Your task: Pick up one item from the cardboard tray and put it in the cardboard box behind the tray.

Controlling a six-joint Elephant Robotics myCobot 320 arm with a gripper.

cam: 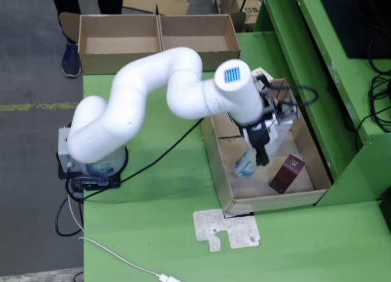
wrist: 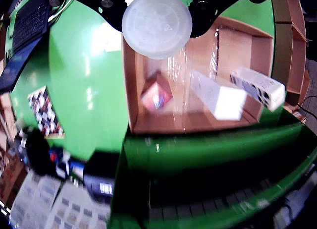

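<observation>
My gripper point(cam: 259, 152) hangs over the open cardboard tray point(cam: 219, 166) on the right of the green table. It is shut on a clear plastic bottle point(cam: 246, 165), held tilted just above the tray floor. In the gripper view the bottle's round white end point(wrist: 156, 23) fills the space between the black fingers point(wrist: 111, 8). In the tray lie a dark red box point(cam: 287, 173) point(wrist: 156, 95) and white boxes point(wrist: 218, 96) point(wrist: 258, 86). The two-compartment cardboard box point(cam: 159, 41) stands at the far edge of the table, apart from the tray.
A flat cardboard scrap point(cam: 226, 228) lies in front of the tray. The arm's base point(cam: 91, 166) sits at the table's left edge with cables point(cam: 122, 260). A green shelf frame point(cam: 317, 62) borders the right. A person's shoe point(cam: 71, 59) is near the box.
</observation>
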